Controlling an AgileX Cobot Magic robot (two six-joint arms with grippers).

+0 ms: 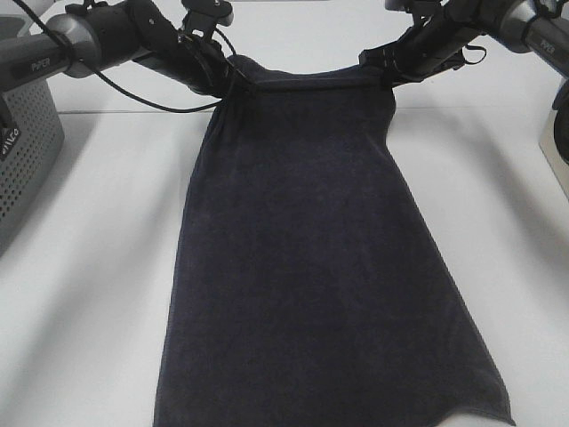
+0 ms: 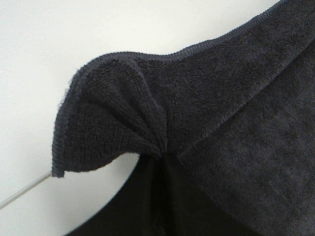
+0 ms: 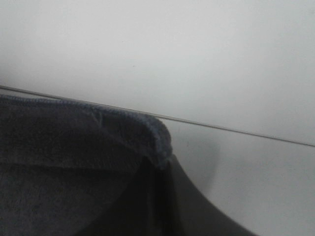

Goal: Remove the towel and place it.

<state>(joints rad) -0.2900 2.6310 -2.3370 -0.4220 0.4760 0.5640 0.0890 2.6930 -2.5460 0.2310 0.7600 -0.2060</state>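
Note:
The dark navy towel (image 1: 311, 267) hangs by its far short edge and drapes down over the white table toward the near edge. My left gripper (image 1: 233, 82) is shut on the towel's far left corner. In the left wrist view the towel (image 2: 206, 108) bunches into folds where the gripper (image 2: 160, 157) pinches it. My right gripper (image 1: 380, 67) is shut on the far right corner. In the right wrist view the hemmed corner of the towel (image 3: 74, 142) curls over the gripper (image 3: 160, 169). Between the two grips the top edge sags slightly.
A grey perforated basket (image 1: 22, 151) stands at the left edge of the white table (image 1: 98, 294). Part of a dark and white object (image 1: 560, 133) shows at the right edge. A black cable (image 1: 133, 93) loops under the left arm.

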